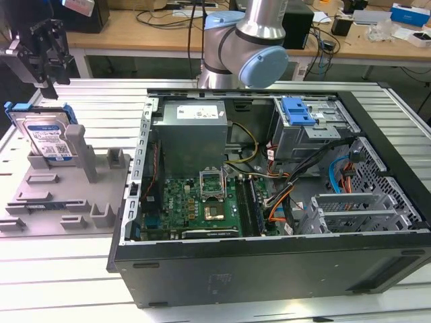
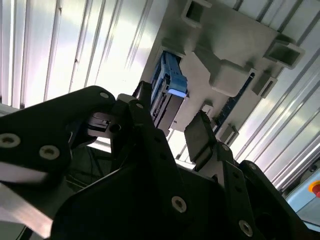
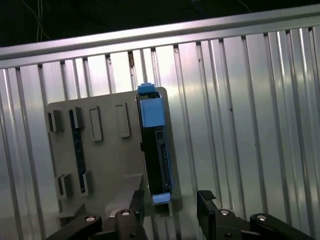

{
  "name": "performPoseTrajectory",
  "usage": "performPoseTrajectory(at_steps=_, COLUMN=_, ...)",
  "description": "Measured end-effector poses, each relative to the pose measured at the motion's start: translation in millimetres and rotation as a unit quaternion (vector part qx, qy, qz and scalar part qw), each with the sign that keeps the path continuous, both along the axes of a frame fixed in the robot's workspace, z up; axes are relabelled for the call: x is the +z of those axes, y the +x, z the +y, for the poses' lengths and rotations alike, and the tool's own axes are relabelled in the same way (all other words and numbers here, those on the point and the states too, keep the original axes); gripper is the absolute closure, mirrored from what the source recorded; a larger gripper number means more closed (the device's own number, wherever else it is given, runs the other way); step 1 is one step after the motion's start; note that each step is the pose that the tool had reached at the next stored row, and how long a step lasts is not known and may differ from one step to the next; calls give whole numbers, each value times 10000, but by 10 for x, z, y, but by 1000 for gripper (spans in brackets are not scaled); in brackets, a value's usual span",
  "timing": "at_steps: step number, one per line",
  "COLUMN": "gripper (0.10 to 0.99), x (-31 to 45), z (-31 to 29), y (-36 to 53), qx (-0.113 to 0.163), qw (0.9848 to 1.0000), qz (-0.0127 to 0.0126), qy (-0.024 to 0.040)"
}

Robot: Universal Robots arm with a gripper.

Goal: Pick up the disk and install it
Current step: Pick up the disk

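The disk (image 1: 46,136) stands upright on its edge in a grey holder (image 1: 74,195) at the exterior view's left, a silver drive with a white-and-blue label and a blue rail. My gripper (image 1: 55,75) hangs a little above it, open and holding nothing. In the first wrist view the disk (image 3: 155,150) shows edge-on below the open gripper (image 3: 171,202), roughly in line with the gap between the fingers. The second wrist view has the disk's blue rail (image 2: 171,85) just beyond the gripper (image 2: 172,131), with one fingertip (image 2: 199,134) to its side.
An open computer case (image 1: 269,269) lies on the ribbed metal table (image 1: 54,282), right of the holder. Inside are a motherboard (image 1: 202,202), a grey power-supply box (image 1: 192,134), cables and a drive bay with a blue latch (image 1: 298,111). The arm's base (image 1: 249,40) stands behind the case.
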State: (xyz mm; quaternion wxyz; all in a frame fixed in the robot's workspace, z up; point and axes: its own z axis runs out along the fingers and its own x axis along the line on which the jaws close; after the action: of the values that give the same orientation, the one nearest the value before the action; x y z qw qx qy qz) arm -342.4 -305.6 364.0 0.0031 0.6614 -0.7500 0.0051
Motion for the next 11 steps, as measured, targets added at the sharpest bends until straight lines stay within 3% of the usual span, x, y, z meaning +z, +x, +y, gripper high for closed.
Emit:
performPoseTrajectory(at_steps=4, gripper=545, x=-7, z=0, y=-78, qx=106, qw=9999, qz=0, qy=-1)
performPoseTrajectory(at_steps=11, gripper=545, x=-27, z=0, y=-345, qx=330, qw=9995, qz=0, qy=-1)
